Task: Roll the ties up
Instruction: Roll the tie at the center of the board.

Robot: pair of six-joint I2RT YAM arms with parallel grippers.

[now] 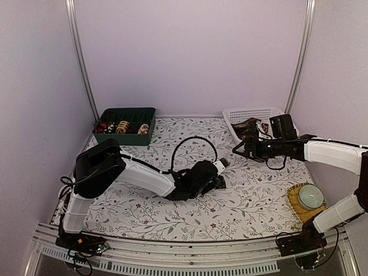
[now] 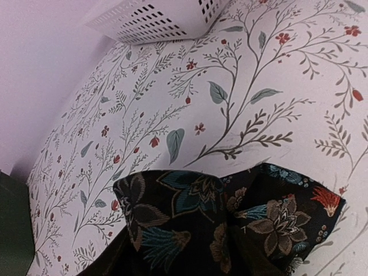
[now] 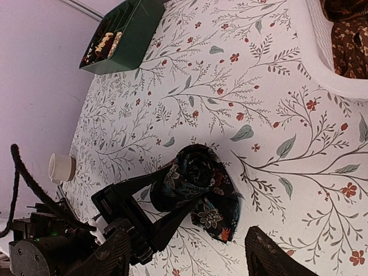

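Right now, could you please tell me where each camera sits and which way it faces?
Top external: above and behind the robot, looking down on the table; left arm and right arm show.
Left wrist: low, facing the basket across the tie; own fingers unclear.
Right wrist: looking back at the left gripper around the tie, tray beyond; own fingertips show at bottom.
Shared: the tie, all three views.

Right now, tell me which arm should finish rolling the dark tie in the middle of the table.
Left. The left gripper sits right at the tie, with fingers on either side of its coil. The right gripper hangs open and empty over by the white basket, well away from it.
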